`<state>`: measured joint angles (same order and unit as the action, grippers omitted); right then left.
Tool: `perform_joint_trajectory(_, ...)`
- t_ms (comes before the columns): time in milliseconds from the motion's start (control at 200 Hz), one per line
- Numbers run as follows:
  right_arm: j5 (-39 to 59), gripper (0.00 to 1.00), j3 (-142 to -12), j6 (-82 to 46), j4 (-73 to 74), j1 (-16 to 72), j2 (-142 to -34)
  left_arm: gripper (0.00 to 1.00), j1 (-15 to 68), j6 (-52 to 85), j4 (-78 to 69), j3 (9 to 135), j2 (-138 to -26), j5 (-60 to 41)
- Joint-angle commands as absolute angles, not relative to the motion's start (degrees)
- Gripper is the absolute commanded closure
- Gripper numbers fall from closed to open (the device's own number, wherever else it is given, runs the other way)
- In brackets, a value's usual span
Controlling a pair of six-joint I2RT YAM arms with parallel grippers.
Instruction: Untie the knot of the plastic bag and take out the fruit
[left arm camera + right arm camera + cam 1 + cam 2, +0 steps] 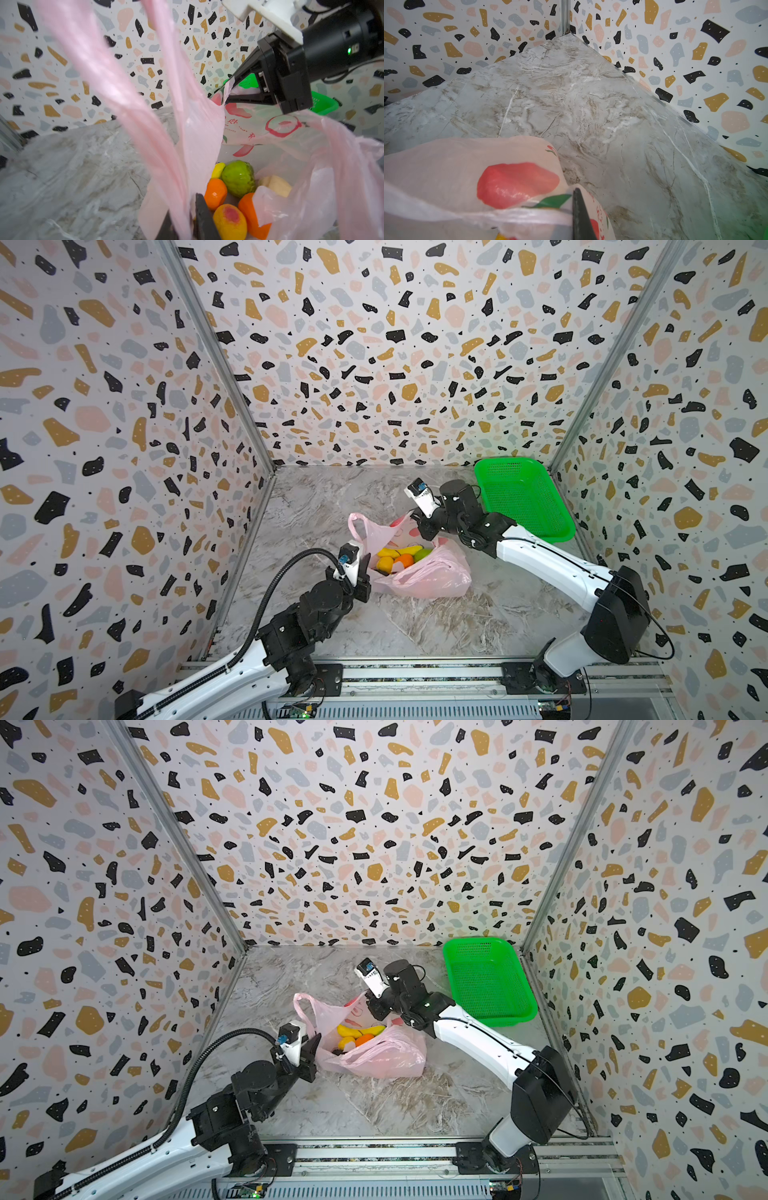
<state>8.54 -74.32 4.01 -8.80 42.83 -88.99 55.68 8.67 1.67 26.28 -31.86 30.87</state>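
Claw [227, 91] pinching plastic bag [259, 124] shows wrist-side and from above.

Bright, even, soft-shadowed light; top views bend at their edges; the pink plastic bag [108, 87] blurs, perhaps from closeness.

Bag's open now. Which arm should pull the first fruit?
Probably left: the left gripper sits at the pale pink plastic bag's mouth beside the toy fruit, while the right gripper is shut on the far rim.
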Motion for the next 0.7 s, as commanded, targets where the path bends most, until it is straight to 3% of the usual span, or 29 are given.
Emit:
perform_joint_trajectory(0,10.3,1.00,-75.6,4.4,-7.7,42.7,-88.1,0.40,56.0,10.3,0.2,26.3,-31.2,31.9)
perform_joint_trajectory(160,10.7,1.00,-74.7,4.3,-7.6,43.3,-87.1,0.16,56.0,9.3,0.0,28.4,-32.5,31.5)
perform_joint_trajectory(280,11.0,1.00,-73.9,4.7,-7.1,43.8,-86.1,0.09,55.9,8.2,2.9,32.4,-38.0,31.9)
perform_joint_trajectory(506,10.5,1.00,-73.3,6.3,-5.9,44.2,-84.4,0.05,55.0,8.0,2.5,35.5,-43.2,34.0)
perform_joint_trajectory(696,11.3,1.00,-74.9,7.9,-5.0,44.2,-84.5,0.13,53.1,8.5,1.0,34.3,-45.0,36.4)
